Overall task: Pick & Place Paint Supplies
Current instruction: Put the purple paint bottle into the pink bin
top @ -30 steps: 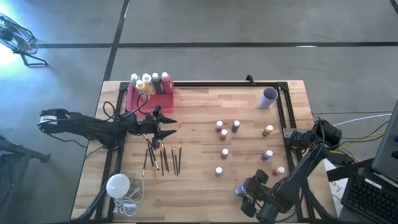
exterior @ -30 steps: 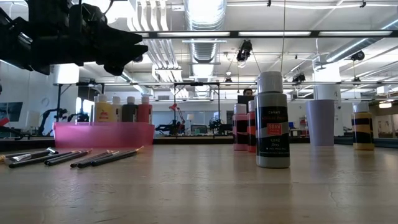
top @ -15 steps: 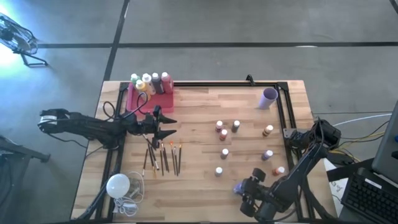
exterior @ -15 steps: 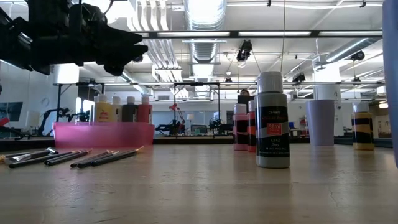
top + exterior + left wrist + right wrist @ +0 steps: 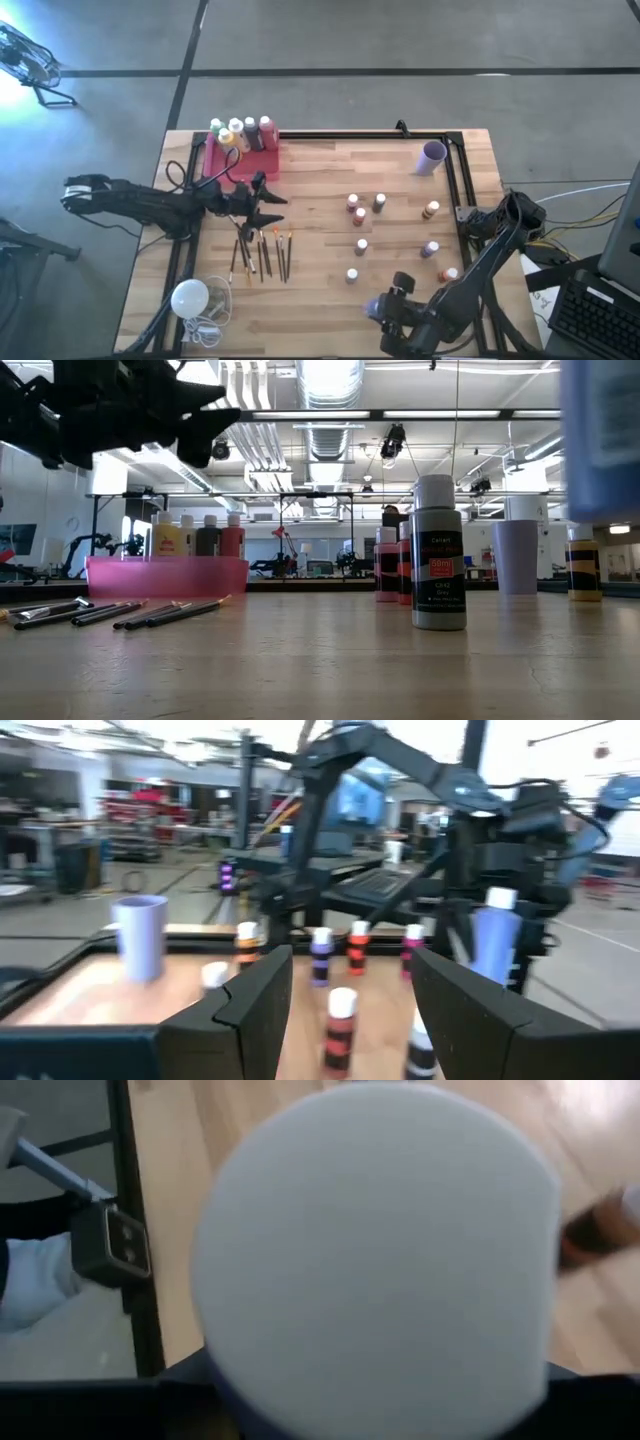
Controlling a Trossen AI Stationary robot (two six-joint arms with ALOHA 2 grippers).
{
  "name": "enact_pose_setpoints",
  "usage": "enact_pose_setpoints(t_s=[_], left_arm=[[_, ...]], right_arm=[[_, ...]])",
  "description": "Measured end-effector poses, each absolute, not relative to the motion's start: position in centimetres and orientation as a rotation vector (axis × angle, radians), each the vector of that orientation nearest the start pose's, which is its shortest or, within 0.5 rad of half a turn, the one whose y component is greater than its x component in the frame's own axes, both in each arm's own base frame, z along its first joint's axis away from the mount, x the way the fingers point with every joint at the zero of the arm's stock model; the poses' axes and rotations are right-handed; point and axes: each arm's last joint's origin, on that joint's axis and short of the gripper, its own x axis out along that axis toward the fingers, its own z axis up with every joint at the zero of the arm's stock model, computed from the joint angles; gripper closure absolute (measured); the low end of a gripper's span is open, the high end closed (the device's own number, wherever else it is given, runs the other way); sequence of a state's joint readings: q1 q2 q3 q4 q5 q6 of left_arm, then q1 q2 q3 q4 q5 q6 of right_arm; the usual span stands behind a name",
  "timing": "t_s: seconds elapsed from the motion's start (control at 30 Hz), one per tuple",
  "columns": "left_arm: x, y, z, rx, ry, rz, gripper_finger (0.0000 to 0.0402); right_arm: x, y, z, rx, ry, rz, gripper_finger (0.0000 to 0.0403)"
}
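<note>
Eight small bottles (image 5: 360, 246) between brushes (image 5: 262, 252) and purple cup (image 5: 432, 156).

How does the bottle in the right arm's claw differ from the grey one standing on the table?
The held bottle is pale purple-blue and lifted off the table in the right tool. The grey bottle is dark grey with a red label and stands free on the wood. Both are upright with white caps.
</note>
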State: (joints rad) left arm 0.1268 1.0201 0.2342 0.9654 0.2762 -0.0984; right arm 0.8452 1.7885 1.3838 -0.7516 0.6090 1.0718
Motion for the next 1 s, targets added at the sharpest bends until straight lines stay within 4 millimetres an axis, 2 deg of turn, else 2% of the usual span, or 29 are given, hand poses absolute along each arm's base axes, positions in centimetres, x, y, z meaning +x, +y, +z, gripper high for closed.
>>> enact_pose_setpoints(t_s=[0.3,0.5,0.63,1.0], left_arm=[[21.7,-0.5,22.9,0.065,-0.115,-0.253,0.0195],[22.9,-2.0,23.4,0.092,-0.084,-0.316,0.0195],[23.2,-2.3,23.7,0.092,-0.09,-0.327,0.0195],[25.3,-2.5,23.6,0.09,-0.058,-0.33,0.0195]], right_arm=[[28.8,22.9,24.8,0.122,0.849,-0.245,0.022],[31.1,21.1,25.3,0.164,0.87,-0.175,0.0221],[32.3,20.0,25.4,0.158,0.876,-0.123,0.0219],[34.7,16.3,26.1,0.064,0.843,-0.136,0.022]])
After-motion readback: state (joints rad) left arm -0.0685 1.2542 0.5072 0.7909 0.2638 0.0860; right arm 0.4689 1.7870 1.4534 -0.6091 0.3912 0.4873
